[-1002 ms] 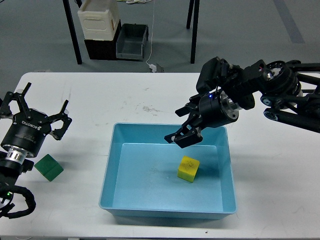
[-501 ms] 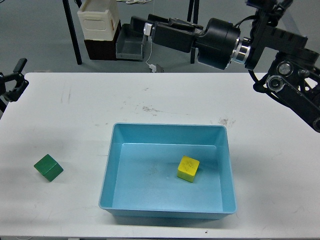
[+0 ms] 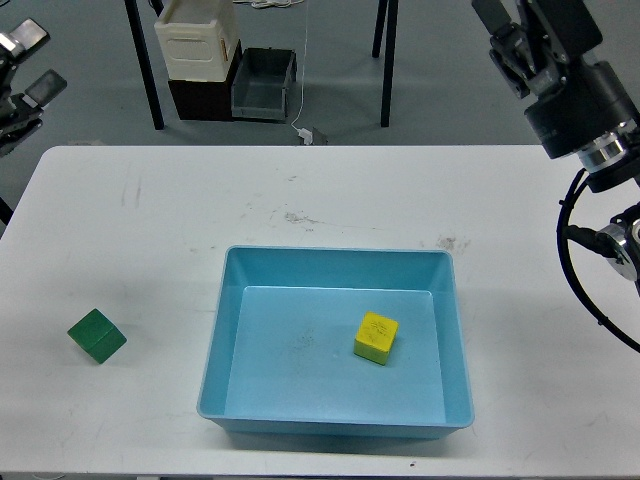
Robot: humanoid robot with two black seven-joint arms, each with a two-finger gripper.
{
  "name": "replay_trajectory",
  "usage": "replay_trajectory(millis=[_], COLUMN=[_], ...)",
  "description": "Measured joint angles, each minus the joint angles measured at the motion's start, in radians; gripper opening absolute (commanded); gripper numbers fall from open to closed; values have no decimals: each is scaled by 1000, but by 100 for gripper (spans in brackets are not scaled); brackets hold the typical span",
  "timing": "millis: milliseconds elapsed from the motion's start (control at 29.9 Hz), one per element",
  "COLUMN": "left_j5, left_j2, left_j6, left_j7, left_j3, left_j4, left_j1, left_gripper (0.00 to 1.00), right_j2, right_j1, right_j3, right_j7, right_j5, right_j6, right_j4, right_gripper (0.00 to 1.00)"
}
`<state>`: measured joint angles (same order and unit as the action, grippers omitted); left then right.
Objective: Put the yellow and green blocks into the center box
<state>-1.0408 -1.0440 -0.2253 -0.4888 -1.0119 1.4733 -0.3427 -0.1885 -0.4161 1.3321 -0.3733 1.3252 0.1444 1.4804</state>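
The yellow block (image 3: 376, 337) is seen lying inside the blue box (image 3: 335, 420) at the worktop's (image 3: 180, 220) front-centre, the green block (image 3: 97, 335) sits near the front-left corner, and whether the left gripper (image 3: 22, 62) or right gripper (image 3: 520, 40) is parted cannot be told.

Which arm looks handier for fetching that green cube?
Probably the left: the green cube lies left of the blue box, on the left tool side. The right tool is far across.
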Motion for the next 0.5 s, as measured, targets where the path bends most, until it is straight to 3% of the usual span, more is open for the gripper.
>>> replay_trajectory(millis=[234,401,501], left_j5=[-428,-613,-700], left_j2=[-64,-122,-125], left_j6=[-28,-216,-257], left_j7=[0,0,0], left_j3=[22,82,168], left_j4=[53,120,144], left_j1=[-27,-107,-174], left_gripper=[100,100,100], right_j2=[68,130,161], right_j1=[244,330,379], right_j3=[120,174,208], right_j7=[7,5,3], right_j5=[-24,-26,-29], right_j6=[-3,-14,-18], right_j4=[101,114,133], right_gripper=[95,96,96])
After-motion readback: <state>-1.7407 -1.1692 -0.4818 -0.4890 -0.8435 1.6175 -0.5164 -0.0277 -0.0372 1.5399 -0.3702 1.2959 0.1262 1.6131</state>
